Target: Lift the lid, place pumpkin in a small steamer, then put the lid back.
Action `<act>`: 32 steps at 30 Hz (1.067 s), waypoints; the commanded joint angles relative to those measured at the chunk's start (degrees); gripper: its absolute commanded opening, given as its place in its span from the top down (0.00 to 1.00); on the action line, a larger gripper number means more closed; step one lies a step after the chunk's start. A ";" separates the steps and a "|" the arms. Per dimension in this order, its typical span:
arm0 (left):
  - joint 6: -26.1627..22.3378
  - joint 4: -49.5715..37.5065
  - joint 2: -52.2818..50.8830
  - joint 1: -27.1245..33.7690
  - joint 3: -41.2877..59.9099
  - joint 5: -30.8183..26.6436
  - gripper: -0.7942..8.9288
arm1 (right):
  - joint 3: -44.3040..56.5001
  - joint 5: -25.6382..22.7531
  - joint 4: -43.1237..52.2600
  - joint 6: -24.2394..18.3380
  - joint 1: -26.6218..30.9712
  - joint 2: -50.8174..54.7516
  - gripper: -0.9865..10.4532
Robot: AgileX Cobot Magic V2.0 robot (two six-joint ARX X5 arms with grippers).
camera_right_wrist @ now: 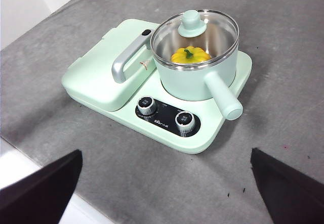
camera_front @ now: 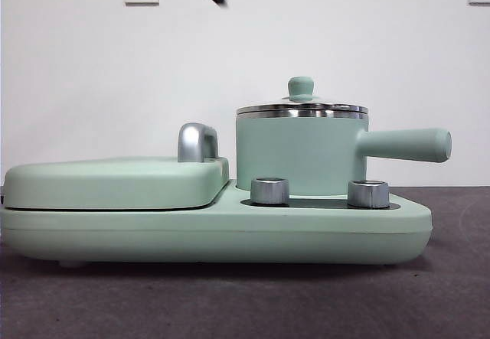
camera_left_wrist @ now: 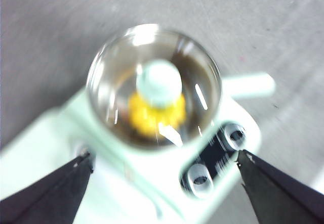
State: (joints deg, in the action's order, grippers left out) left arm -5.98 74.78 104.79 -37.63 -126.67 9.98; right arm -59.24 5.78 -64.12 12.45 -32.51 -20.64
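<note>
On the left half of the mint-green appliance base point(camera_front: 222, 232) lies the flat rectangular cover point(camera_front: 115, 182), with a curved silver handle point(camera_front: 197, 141) at its inner edge. Right of that handle the small steamer point(camera_front: 298, 151) stands on the base's right half, behind two silver knobs point(camera_front: 269, 190) set along the front edge. Its long handle point(camera_front: 406, 145) sticks out past the base's right edge. The lid point(camera_front: 302, 108) sits closed on the steamer's steel rim, its green knob upright. Through the glass, the pumpkin point(camera_right_wrist: 190, 55) rests inside the pot, green stem up. The left gripper point(camera_left_wrist: 162, 183) hangs above the lid, jaws spread wide and holding nothing; its picture is blurred. The right gripper point(camera_right_wrist: 164, 183) is well back from the base, over the grey table point(camera_right_wrist: 283, 82), jaws also apart and empty.
</note>
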 commanded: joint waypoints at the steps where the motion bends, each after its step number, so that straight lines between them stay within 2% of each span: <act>1: 2.03 3.58 -5.64 -0.24 1.81 0.11 0.44 | -0.37 -0.24 0.26 0.61 -0.35 -0.13 0.43; 4: 2.05 3.39 -18.75 -0.26 12.90 0.11 0.44 | -0.37 0.24 0.96 0.66 -0.35 -0.13 0.43; 10: 0.92 1.81 -37.33 -0.92 32.11 0.13 0.44 | -0.37 0.35 1.09 0.66 -0.35 -0.13 0.43; 12: -0.81 -1.22 -44.17 -0.90 39.56 0.13 0.44 | -0.37 0.33 1.14 0.63 -0.35 -0.13 0.43; 14: -0.57 -4.90 -50.29 -0.46 46.38 0.11 0.44 | -0.37 0.37 1.11 0.61 -0.35 -0.20 0.43; 19: 4.57 -14.56 -63.28 1.66 61.75 0.07 0.44 | -0.37 0.61 1.11 0.57 -0.35 -0.20 0.43; 23: 12.13 -25.49 -69.72 2.69 71.80 -0.87 0.45 | -0.33 0.57 2.01 0.39 -0.35 -0.20 0.43; 25: 14.93 -28.22 -70.79 2.82 74.05 -1.22 0.51 | -0.31 0.59 2.82 0.39 -0.35 -0.20 0.44; 27: 17.05 -28.87 -70.84 2.84 74.47 -1.22 0.64 | -0.31 0.59 3.17 0.39 -0.35 -0.20 0.51; 28: 17.35 -29.09 -70.84 2.84 74.44 -1.20 0.75 | -0.31 0.59 3.15 0.42 -0.35 -0.20 0.56; 29: 17.51 -29.38 -70.84 2.84 74.44 -1.20 0.90 | -0.33 0.59 2.95 0.48 -0.35 -0.20 0.69; 30: 17.66 -29.70 -70.84 2.84 74.44 -1.20 0.90 | -0.31 0.59 2.80 0.48 -0.35 -0.20 0.89; 31: 17.66 -29.83 -70.84 2.84 74.44 -1.20 0.90 | -0.31 0.55 2.78 0.33 -0.35 -0.20 0.93; 32: 17.62 -29.83 -70.84 2.84 74.44 -1.20 0.90 | -0.33 -0.02 2.82 0.48 -0.35 -0.20 0.89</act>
State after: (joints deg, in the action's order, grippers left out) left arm 10.63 45.56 34.02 -34.50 -51.55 8.91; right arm -59.18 6.00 -61.76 12.47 -32.53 -20.64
